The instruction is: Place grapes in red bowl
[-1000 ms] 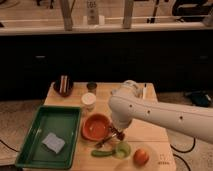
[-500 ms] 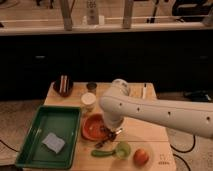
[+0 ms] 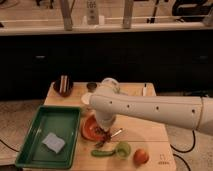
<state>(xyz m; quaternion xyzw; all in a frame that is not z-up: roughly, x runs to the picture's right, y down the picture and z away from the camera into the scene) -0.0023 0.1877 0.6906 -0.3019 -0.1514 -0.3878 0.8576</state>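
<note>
Camera view: the white arm point(image 3: 150, 107) stretches in from the right of the red bowl point(image 3: 88, 131), which sits on the worktop point(image 3: 145, 131). Its hand point(image 3: 107, 134) hangs low at the bowl's right rim. The grapes point(image 3: 101, 133) show as a dark cluster at that same rim, right by the hand; whether the hand is clamped on them or apart cannot be told. Left of the red bowl lies a green tray point(image 3: 30, 127) holding a sponge point(image 3: 54, 142). A green apple point(image 3: 123, 148) and an orange fruit point(image 3: 141, 156) sit to the bowl's near right.
</note>
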